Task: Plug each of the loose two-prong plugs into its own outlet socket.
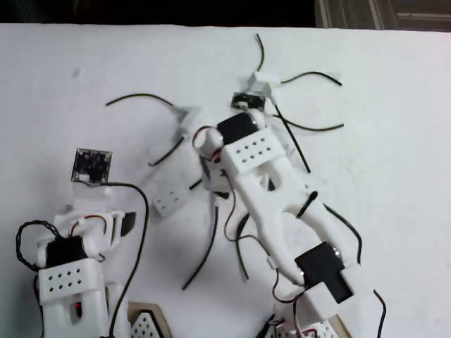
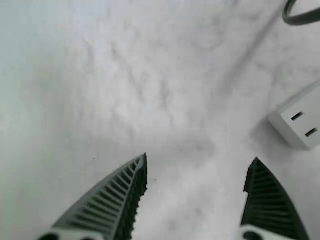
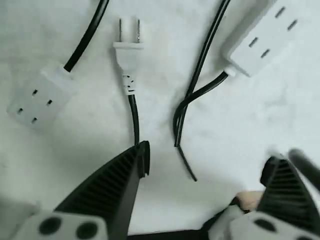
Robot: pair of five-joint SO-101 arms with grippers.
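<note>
Two ribbed black fingers of the right gripper stand spread, holding nothing. Just past them the flat white two-prong plug lies loose on the pebbly white table, between a squarish socket block and a longer socket block. The left gripper also gapes empty, near a boxy white outlet.

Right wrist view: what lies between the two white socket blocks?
A loose two-prong plug and a doubled black cord lie between them, seen in the right wrist view.
</note>
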